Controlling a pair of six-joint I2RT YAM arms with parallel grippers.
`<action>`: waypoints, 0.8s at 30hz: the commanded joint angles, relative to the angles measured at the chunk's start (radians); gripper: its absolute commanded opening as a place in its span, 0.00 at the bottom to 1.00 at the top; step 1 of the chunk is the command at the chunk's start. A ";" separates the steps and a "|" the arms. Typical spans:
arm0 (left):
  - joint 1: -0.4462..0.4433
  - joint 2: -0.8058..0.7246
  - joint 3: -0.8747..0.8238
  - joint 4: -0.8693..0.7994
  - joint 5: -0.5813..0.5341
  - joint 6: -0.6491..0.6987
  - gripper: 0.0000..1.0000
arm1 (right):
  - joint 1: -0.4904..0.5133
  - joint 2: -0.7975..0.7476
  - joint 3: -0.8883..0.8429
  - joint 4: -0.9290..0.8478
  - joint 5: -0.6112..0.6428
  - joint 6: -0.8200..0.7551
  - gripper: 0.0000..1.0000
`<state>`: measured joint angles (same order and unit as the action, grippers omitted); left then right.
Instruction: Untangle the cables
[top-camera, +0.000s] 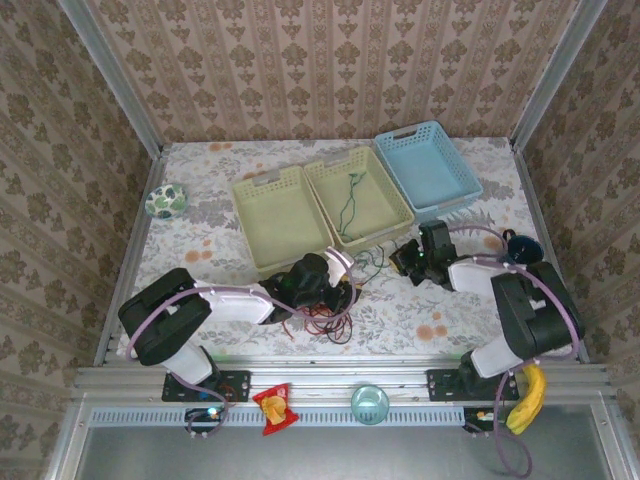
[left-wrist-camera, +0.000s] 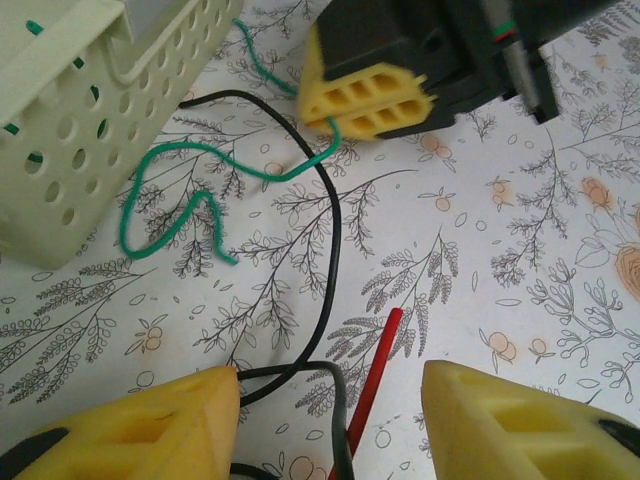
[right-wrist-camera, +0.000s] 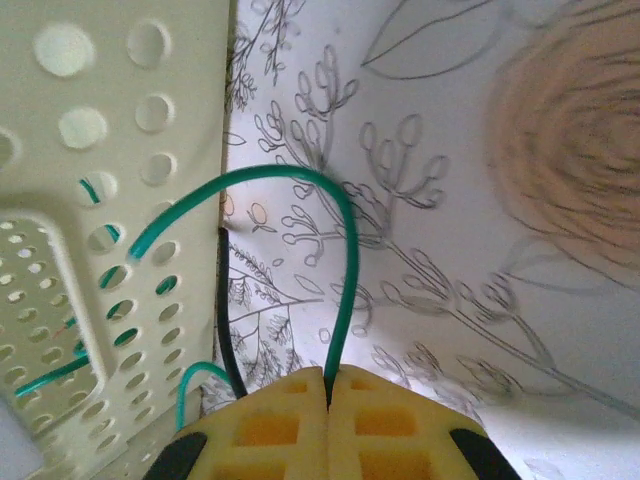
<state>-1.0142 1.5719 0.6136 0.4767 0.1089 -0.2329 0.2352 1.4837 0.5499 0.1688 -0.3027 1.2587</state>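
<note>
R gripper (right-wrist-camera: 328, 388) clamps the green cable (right-wrist-camera: 347, 225) beside the basket (right-wrist-camera: 120, 200). L gripper (left-wrist-camera: 328, 390) has its jaws apart, w/ black cable (left-wrist-camera: 333, 250) & red cable (left-wrist-camera: 381, 365) lying btwn them.

— Any writing you can read?
— None. The red-and-yellow packet (top-camera: 272, 408) just below the tabletop's (top-camera: 200, 240) near edge may carry print, but it is too small to tell.

Tablecloth below, pale green basket (right-wrist-camera: 190, 90) wall just beside right claw (right-wrist-camera: 328, 378), blue basket (top-camera: 410, 131) behind
</note>
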 joint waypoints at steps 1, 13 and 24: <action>-0.005 0.019 0.017 -0.016 0.002 0.022 0.50 | -0.016 -0.172 -0.025 -0.099 0.128 0.012 0.00; -0.004 0.037 0.002 0.002 0.000 0.027 0.50 | -0.106 -0.523 -0.032 -0.149 0.118 -0.090 0.00; 0.011 -0.097 -0.078 0.145 -0.091 -0.032 0.55 | -0.094 -0.107 0.262 -0.016 -0.044 -0.239 0.00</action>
<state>-1.0130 1.5402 0.5449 0.5282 0.0704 -0.2375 0.1314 1.2861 0.7300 0.0872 -0.2798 1.0790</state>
